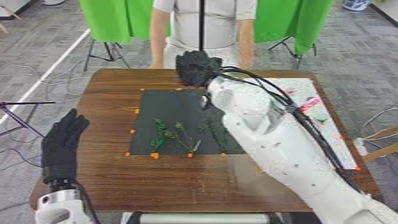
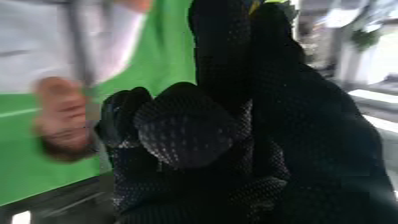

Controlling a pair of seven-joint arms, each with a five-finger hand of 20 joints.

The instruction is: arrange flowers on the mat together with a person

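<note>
Table: one brown wooden top [image 1: 107, 182]. Mat: one dark rectangular mat [image 1: 160, 104], flat on the table, with small bright orange pieces [image 1: 155, 155] spaced along its edges. Task's flowers, on the mat: one bushy, leafy green stem [image 1: 159, 133], lying toward the mat's left side in its near half; just beside it, to the right, one thinner green sprig with small heads [image 1: 181, 129]; farther right, close to the right arm, one dark, feathery green sprig [image 1: 216, 131], partly hidden. Sheet: one white speckled sheet [image 1: 341, 142] along the table's right side, bearing several small coloured items, pink among them, too small to identify. Right arm: one white jointed arm [image 1: 284, 150] with black cables, extended from the near right across the right part of the mat. Right hand: one black-gloved hand [image 1: 197, 67], above the table's far edge, past the mat's far border; its fingers are curled mostly closed; whether they hold something, one cannot tell. In the right wrist view, a small yellow patch [image 2: 255, 6] shows at the glove's far end, too little to name. Left hand: one black-gloved hand [image 1: 60, 150], at the table's left edge, well apart from the mat, fingers straight, pointing toward the far side, holding nothing.
</note>
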